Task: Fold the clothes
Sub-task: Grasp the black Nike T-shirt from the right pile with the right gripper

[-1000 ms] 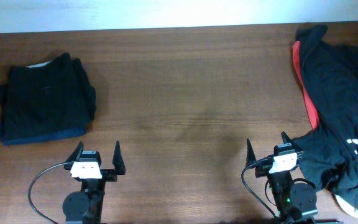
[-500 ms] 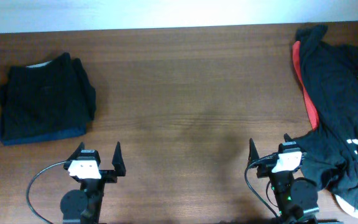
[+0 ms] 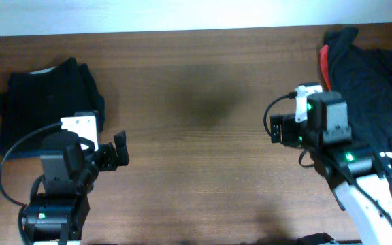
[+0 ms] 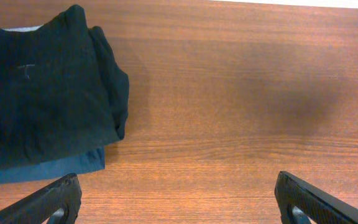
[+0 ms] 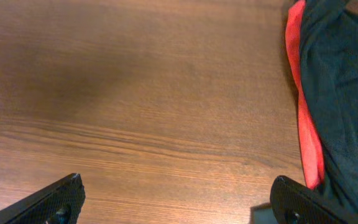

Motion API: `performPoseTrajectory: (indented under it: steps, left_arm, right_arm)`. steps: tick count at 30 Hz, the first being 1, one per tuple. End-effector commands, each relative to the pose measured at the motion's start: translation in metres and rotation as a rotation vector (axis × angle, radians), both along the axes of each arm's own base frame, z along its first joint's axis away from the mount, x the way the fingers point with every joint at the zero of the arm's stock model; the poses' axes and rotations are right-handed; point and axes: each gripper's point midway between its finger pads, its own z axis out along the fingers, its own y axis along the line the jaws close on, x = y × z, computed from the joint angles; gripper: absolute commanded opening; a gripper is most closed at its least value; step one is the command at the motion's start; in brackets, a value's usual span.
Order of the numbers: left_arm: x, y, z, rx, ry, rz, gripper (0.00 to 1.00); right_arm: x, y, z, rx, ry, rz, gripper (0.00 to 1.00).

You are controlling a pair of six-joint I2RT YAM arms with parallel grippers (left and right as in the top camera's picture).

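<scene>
The pile of unfolded clothes (image 3: 373, 88) lies along the right edge of the overhead view, from the upper right corner down to the bottom. A folded stack (image 3: 46, 109) sits at the upper left. Between them the table (image 3: 196, 82) is bare wood.

Both claws hold nothing. The left claw (image 4: 178, 186) is released, and its fingers stand wide apart at the bottom corners of its own camera view. The right claw (image 5: 178, 186) is released too and hovers over bare wood just beside the pile. In its camera a red garment (image 5: 302, 112) shows as a strip along the left border of a black garment (image 5: 340, 74).

The step in hand, as I judge it, is to fetch the next piece from the pile. Use the right arm — it is the near one. The red strip is a clear mark, but it seems to lie partly under the black cloth, so pulling it may drag more than one piece. I think the black piece on top is safer to take first. Go down with the fingers wide, pinch a single layer near an outer border, lift slowly and watch whether other cloth follows. Then lay it in the middle of the table, where both arms can reach — and hold the left arm clear of the folded stack.
</scene>
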Motion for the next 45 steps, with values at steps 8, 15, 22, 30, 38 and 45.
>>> performPoseTrajectory:
  steps: [8, 15, 22, 30, 38, 45]
  left_arm:
    - [0.004, -0.003, 0.001, -0.013, 0.014, -0.007, 0.99]
    - [0.003, -0.003, 0.001, -0.013, 0.016, -0.006, 0.99]
    - [0.003, -0.003, 0.001, -0.013, 0.016, -0.006, 0.99]
    - [0.003, -0.002, 0.001, -0.011, 0.016, -0.004, 0.99]
    - [0.003, -0.002, 0.001, -0.011, 0.016, -0.004, 0.99]
    - [0.003, -0.003, 0.001, -0.012, 0.016, -0.004, 0.99]
  right_arm:
    - [-0.045, -0.145, -0.141, 0.161, 0.560, -0.770, 0.69]
    - [-0.068, -0.163, -0.198, 0.172, 0.740, -0.852, 0.67]
    - [-0.086, -0.156, -0.218, 0.171, 0.773, -0.852, 0.10]
    - [0.001, -0.170, -0.032, 0.243, 0.416, -0.712, 0.04]
    - [-0.025, 0.074, 0.064, 0.383, 0.513, 0.278, 0.04]
    - [0.000, 0.164, 0.053, 0.223, 0.382, 0.431, 0.99]
